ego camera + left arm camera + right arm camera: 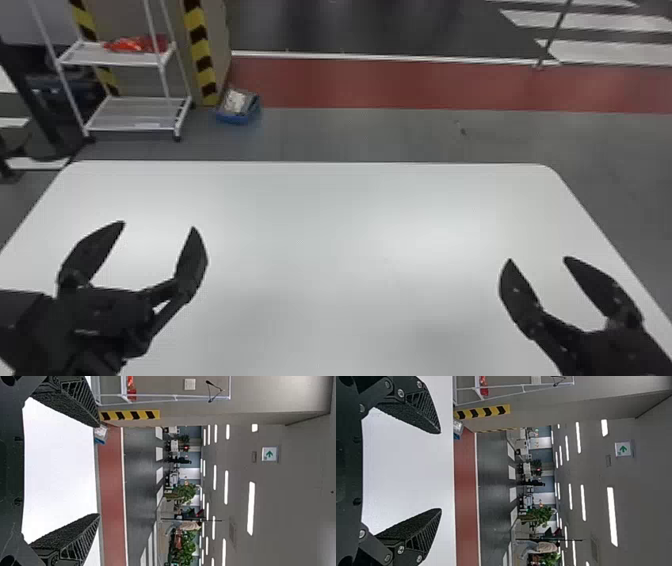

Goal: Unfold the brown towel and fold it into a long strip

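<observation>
Left gripper [158, 225]: spread wide, over the left part of the white table [350, 225]. Right gripper [539, 259]: also spread, over the table's right part. The two are well apart. Past the far edge, on the left: white rack [135, 121] with a red item [131, 45] on its upper shelf, blue bin [234, 119] on the floor near it.
</observation>
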You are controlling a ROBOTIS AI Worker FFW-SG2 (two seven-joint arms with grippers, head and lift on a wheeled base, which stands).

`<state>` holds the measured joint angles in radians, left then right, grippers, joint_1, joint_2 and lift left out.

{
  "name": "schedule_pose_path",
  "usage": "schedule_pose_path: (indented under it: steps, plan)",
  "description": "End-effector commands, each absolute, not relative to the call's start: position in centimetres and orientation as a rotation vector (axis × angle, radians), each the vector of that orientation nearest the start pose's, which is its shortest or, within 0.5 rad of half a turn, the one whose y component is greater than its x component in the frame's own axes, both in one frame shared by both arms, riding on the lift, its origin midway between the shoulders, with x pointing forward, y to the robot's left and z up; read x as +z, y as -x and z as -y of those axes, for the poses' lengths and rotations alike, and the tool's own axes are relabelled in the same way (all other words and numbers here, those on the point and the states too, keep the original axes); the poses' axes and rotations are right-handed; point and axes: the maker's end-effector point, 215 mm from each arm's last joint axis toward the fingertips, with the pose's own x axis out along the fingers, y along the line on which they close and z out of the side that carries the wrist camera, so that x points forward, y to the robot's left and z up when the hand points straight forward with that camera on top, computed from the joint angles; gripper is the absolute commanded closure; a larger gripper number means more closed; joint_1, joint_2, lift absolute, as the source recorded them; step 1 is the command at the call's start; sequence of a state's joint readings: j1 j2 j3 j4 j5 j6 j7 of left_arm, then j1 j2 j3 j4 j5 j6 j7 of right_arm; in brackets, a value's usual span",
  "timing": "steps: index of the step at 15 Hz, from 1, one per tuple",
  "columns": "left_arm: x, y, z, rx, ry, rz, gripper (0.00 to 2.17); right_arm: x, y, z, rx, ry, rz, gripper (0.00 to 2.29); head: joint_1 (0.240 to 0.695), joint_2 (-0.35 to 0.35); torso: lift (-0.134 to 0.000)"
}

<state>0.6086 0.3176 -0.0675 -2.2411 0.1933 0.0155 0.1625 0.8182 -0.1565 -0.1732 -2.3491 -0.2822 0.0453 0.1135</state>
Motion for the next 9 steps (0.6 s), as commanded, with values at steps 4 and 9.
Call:
schedule_pose_path:
  steps: [4, 9]
  plan:
    - [-28.89, -41.93, -22.6, -0.084, -0.025, 0.014, 0.09, -29.73, -36.61, 27.19, 0.101, -0.054, -0.066, 0.21, 0.695, -0.068, -0.125]
    - [-28.77, -41.84, -22.54, -0.087, -0.027, 0.015, 0.09, -29.68, -36.46, 27.19, 0.102, -0.055, -0.067, 0.21, 0.695, -0.068, -0.125]
